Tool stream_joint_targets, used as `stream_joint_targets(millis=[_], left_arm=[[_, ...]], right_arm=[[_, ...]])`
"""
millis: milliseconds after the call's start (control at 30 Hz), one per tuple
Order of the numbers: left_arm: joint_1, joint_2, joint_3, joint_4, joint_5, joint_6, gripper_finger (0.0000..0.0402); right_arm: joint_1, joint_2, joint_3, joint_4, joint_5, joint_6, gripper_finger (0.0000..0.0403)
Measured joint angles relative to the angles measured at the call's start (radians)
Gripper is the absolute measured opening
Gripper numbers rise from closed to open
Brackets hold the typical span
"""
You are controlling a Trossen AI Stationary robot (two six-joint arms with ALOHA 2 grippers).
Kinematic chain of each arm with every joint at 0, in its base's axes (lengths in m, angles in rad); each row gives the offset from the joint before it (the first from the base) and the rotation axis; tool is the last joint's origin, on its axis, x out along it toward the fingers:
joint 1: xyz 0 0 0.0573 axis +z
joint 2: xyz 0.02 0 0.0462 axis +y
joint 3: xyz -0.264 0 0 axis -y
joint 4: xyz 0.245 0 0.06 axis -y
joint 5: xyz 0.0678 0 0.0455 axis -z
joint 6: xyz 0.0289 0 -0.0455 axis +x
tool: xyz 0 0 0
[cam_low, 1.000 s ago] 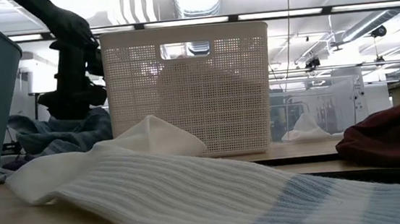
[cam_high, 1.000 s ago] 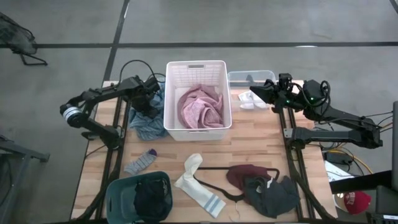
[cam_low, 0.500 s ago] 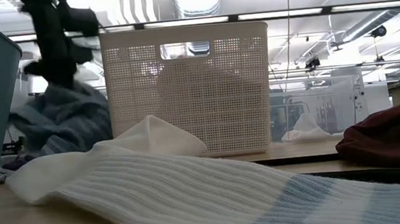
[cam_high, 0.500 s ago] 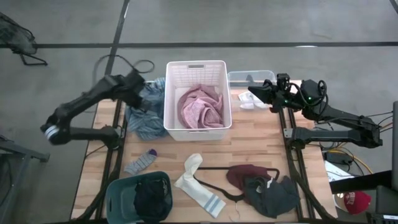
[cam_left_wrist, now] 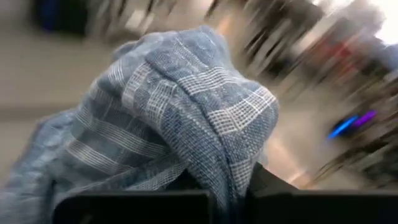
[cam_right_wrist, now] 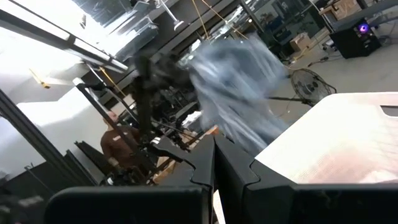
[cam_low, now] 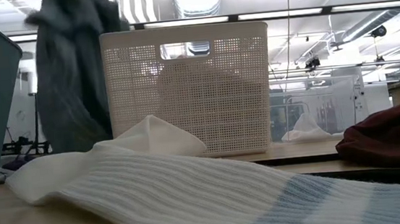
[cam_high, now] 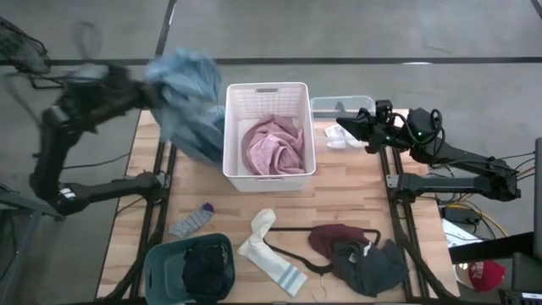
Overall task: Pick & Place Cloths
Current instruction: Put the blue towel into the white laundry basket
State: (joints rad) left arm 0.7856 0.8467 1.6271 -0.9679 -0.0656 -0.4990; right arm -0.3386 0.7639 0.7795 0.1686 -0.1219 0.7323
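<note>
My left gripper (cam_left_wrist: 227, 194) is raised high beside the left wall of the white basket (cam_high: 267, 87), shut on the blue-grey striped cloth (cam_high: 186, 97). The cloth covers the gripper in the high view and hangs as a long bundle (cam_low: 73, 72) in the low view. A pink cloth (cam_high: 271, 144) lies inside the basket. My right gripper (cam_high: 340, 124) waits shut at the table's far right, raised high; the lifted cloth (cam_right_wrist: 236, 87) shows across the table in the right wrist view. My left gripper pinches a bunched fold of the blue-grey cloth (cam_left_wrist: 233, 171) between its two fingers; the cloth bulges over the fingertips and hides them. Several layers are gathered there. The cloth hangs below the gripper, slack, and the table where it lay shows bare in the high view.
A teal bin (cam_high: 161, 254) with a black cloth stands at the near left. A grey sock (cam_high: 193, 220), a white striped sock (cam_high: 267, 250), a black hanger (cam_high: 292, 252) and maroon and dark grey garments (cam_high: 356, 250) lie along the near edge. A clear container (cam_high: 339, 106) is at the far right.
My left gripper has risen fast from the table beside the basket's left wall, moving up and toward the far edge with the blue-grey cloth. The cloth went from a heap on the table to hanging lifted clear and swinging.
</note>
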Motion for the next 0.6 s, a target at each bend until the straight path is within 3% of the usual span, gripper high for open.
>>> stream_joint_targets(millis=[100, 300, 500, 600], left_arm=[[0.0, 0.034, 0.113, 0.105, 0.041, 0.015, 0.0009], [0.0, 0.147, 0.294, 0.143, 0.118, -0.04, 0.0009], [-0.002, 0.286, 0.375, 0.471, 0.342, -0.107, 0.0009], [-0.002, 0.353, 0.398, 0.58, 0.404, -0.184, 0.0011]], right_arm=[[0.0, 0.007, 0.0, 0.0, 0.002, -0.009, 0.0008], [0.0, 0.019, 0.0, -0.002, 0.001, -0.009, 0.0008], [0.0, 0.019, 0.0, -0.002, 0.001, -0.005, 0.0008], [0.0, 0.019, 0.0, -0.002, 0.001, -0.004, 0.0008]])
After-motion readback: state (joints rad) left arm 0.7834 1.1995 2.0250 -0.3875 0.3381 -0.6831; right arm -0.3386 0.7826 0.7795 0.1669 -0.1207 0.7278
